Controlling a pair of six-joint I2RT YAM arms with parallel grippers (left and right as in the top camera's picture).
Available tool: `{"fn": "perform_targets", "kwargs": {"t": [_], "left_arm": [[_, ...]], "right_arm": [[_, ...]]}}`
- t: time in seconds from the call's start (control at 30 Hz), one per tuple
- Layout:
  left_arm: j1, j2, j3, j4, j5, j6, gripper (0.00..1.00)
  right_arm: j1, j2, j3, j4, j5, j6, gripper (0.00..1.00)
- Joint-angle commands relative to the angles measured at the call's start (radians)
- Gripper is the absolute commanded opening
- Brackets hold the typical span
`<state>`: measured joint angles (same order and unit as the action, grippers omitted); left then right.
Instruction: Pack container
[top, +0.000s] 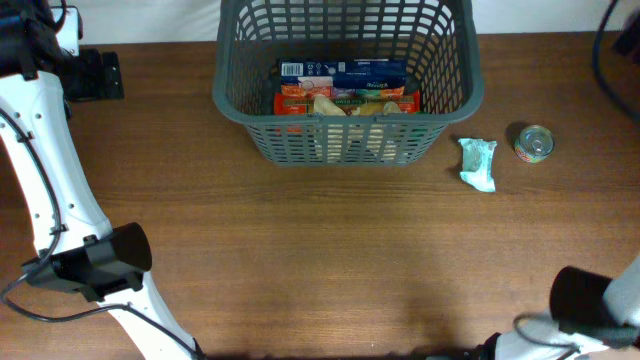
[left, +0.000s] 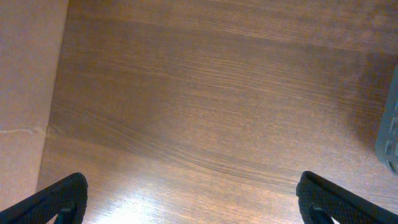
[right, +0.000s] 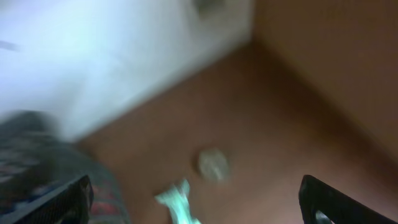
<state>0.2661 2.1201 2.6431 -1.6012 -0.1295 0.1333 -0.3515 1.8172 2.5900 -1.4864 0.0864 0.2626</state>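
Note:
The dark grey basket (top: 232, 98) stands at the back middle of the table and holds a blue box (top: 345, 69) and orange and red packets (top: 345, 100). A pale green packet (top: 478, 162) and a small tin can (top: 534, 143) lie on the table to its right. The blurred right wrist view shows the packet (right: 177, 204), the can (right: 213, 163) and the basket (right: 37, 155). My left gripper (left: 189, 202) is open over bare wood; a basket corner (left: 390, 134) shows at right. My right gripper (right: 193, 202) is open and empty, well away from the items.
My black left gripper is at the back left. The white left arm (top: 45, 160) runs along the left edge, and the right arm's base (top: 590, 305) is at the front right corner. A white wall (right: 93, 56) lies behind the table.

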Motion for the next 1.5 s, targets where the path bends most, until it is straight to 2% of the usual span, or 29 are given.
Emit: {"fn": "perform_targets", "kwargs": {"t": [0.0,0.2,0.33,0.43,0.53,0.93,1.47], "left_arm": [[0.005,0.006,0.001,-0.002,0.01,-0.013,0.99],[0.005,0.006,0.001,-0.002,0.01,-0.013,0.99],[0.005,0.006,0.001,-0.002,0.01,-0.013,0.99],[0.005,0.006,0.001,-0.002,0.01,-0.013,0.99],[0.005,0.006,0.001,-0.002,0.01,-0.013,0.99],[0.005,0.006,0.001,-0.002,0.01,-0.013,0.99],[0.005,0.006,0.001,-0.002,0.01,-0.013,0.99]], "right_arm": [[-0.085,0.088,-0.196,-0.002,-0.087,0.121,0.99],[-0.089,0.189,-0.502,0.141,-0.097,0.121,1.0],[-0.074,0.28,-0.607,0.248,-0.101,0.135,0.99],[-0.061,0.341,-0.608,0.28,-0.102,0.126,0.99],[-0.047,0.391,-0.608,0.33,-0.101,0.055,0.99],[-0.023,0.492,-0.608,0.491,-0.101,0.056,0.99],[-0.021,0.579,-0.609,0.492,-0.097,0.056,1.0]]}}
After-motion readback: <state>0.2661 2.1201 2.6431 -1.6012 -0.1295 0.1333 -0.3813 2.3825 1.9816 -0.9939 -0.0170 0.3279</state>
